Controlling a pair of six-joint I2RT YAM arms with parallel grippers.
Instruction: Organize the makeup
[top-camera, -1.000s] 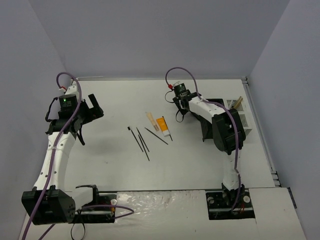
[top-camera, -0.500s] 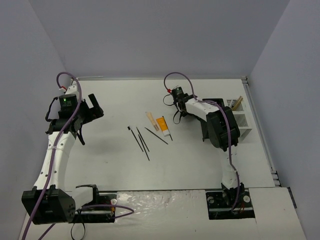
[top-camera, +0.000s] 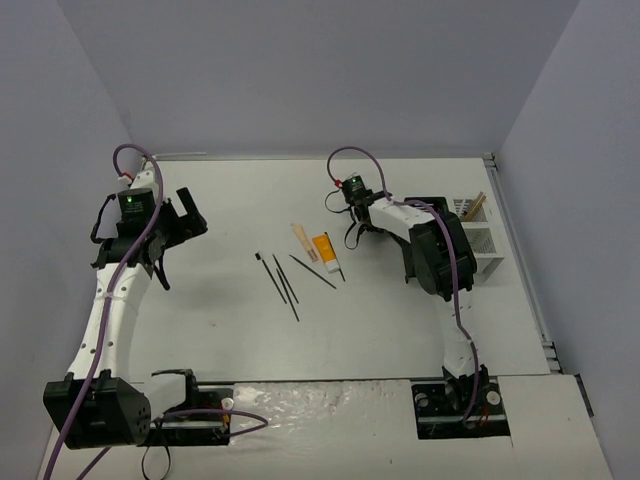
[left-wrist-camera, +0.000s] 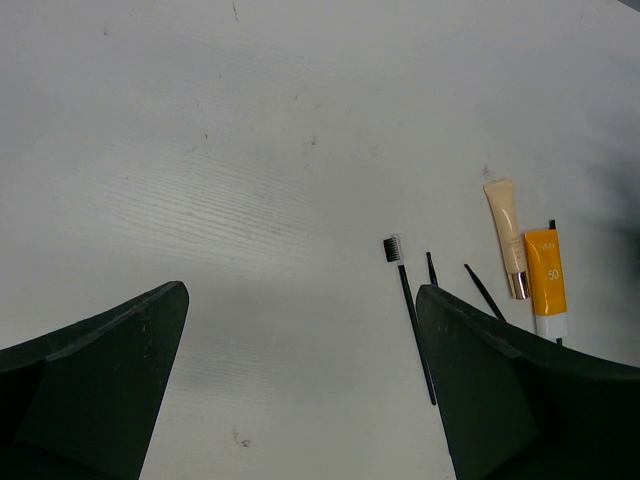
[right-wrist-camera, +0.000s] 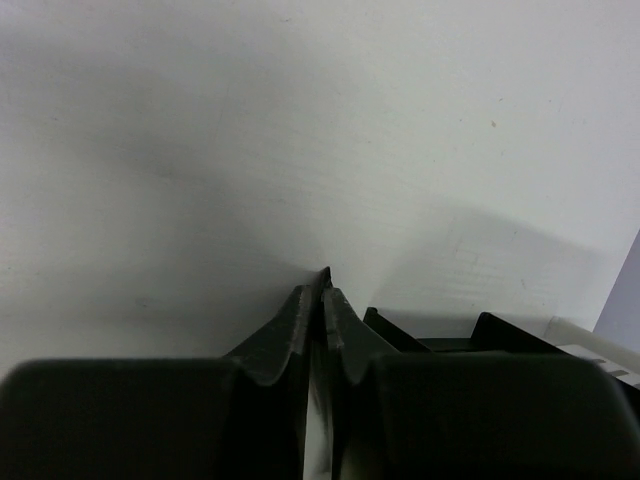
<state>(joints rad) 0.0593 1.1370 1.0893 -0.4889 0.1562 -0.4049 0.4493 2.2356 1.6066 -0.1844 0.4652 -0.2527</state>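
The makeup lies in a loose row mid-table: a black brush, four thin black pencils, a beige tube and an orange-and-white tube. My left gripper hovers to their left, wide open and empty. My right gripper hangs just right of the orange tube, jaws pressed together over bare table, with a thin dark tip visible between them.
A black mesh and white compartment holder stands at the right edge, behind the right arm, with beige sticks poking out of it. Walls close in the table on the left, back and right.
The right gripper's jaws have closed from partly open, and its wrist has moved down slightly. The left arm and the makeup have not moved.
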